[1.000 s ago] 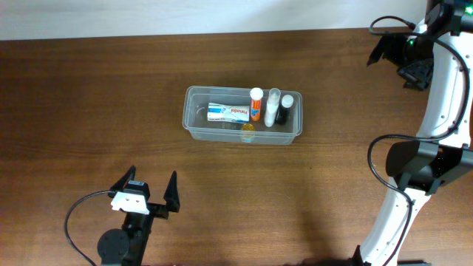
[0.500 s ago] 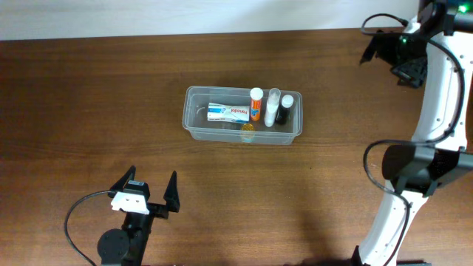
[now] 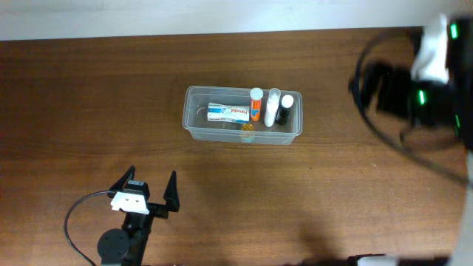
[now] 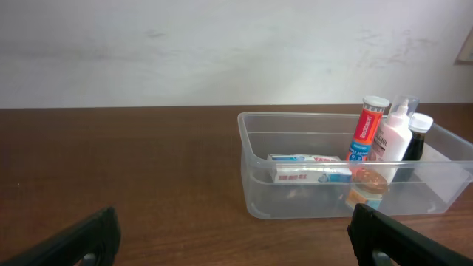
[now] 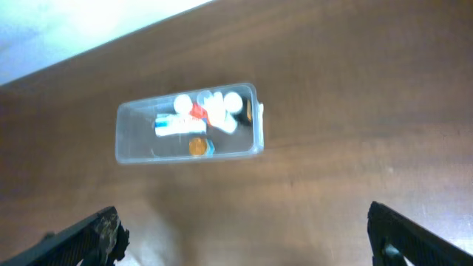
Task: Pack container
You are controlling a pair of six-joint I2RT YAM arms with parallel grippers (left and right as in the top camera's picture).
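Observation:
The clear plastic container (image 3: 196, 122) stands on the table's middle, a little toward the far side. Inside it lie a white and blue box (image 3: 228, 112) and a small amber-capped jar (image 3: 247, 131). An orange tube (image 3: 256, 103), a white bottle (image 3: 272, 108) and a black bottle (image 3: 285, 111) stand at its right end. My left gripper (image 3: 151, 177) rests open near the front edge, facing the container (image 4: 295, 201), nothing between its fingers. My right gripper (image 5: 244, 240) hangs open and empty high above the table, looking down on the container (image 5: 134, 144).
The brown wooden table (image 3: 89, 111) ends at a white wall along the far edge. My right arm (image 3: 414, 85) is a blurred shape over the right end. A black cable (image 3: 70, 222) loops beside the left arm's base.
The right arm has swung from the far right corner upward and is now blurred by its motion. The left arm and the container have not moved.

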